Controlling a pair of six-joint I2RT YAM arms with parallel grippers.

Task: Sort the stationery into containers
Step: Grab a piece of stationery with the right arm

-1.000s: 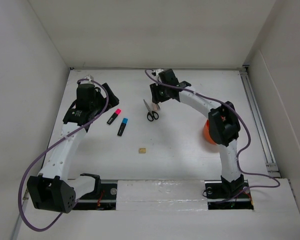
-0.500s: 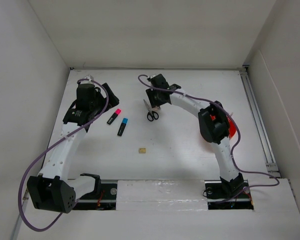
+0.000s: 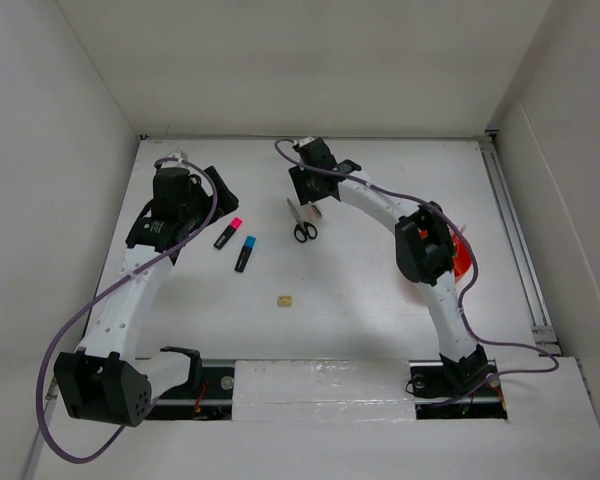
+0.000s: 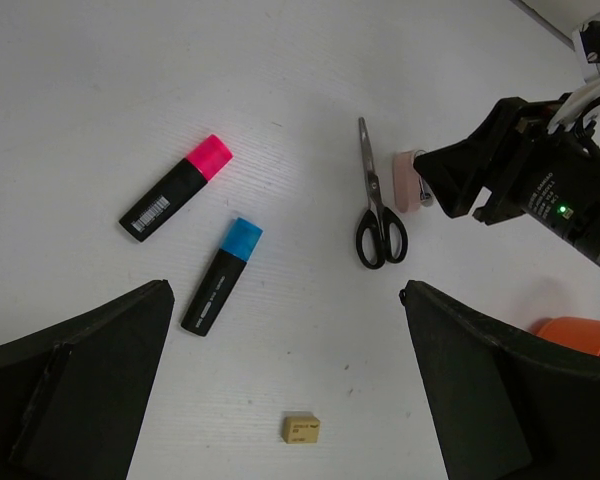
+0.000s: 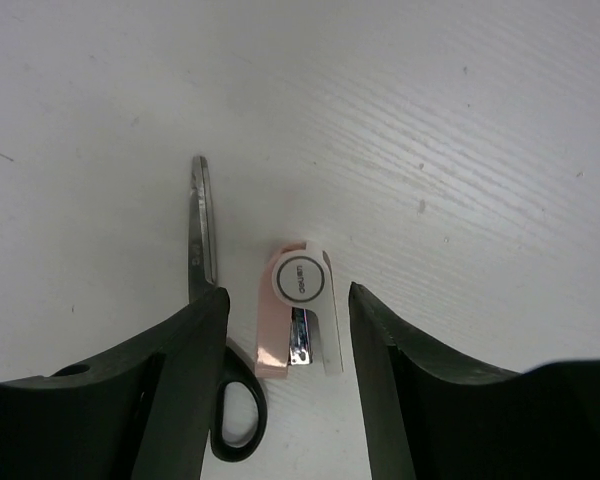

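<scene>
On the white worktop (image 3: 360,300), toward the far middle: black-handled scissors (image 3: 301,226) with closed steel blades, handle loops toward the arm bases. Just right of the blades: a small pinkish-white piece (image 5: 298,320) with a round white cap and a metal strip, lying parallel to the scissors (image 5: 202,250) and separated from them by a narrow gap.

Over that piece, right jaws spread, one dark finger on each side, pinching nothing; a sliver of worktop visible between each finger and the piece. In the right wrist view, one finger overlapping a handle loop; touching or not, cannot tell.

Left of the scissors: a short pink-capped black marker (image 3: 227,232) and a short blue-capped black marker (image 3: 245,253), near each other but apart, slanted alike. Nearer the bases, alone: a tiny tan block eraser (image 3: 283,299).

Further left, above the worktop, left jaws spread wide, gripping nothing.

At the right, largely hidden behind the right arm (image 3: 425,250): a round orange plastic cup (image 3: 460,255), well apart from the loose items.
</scene>
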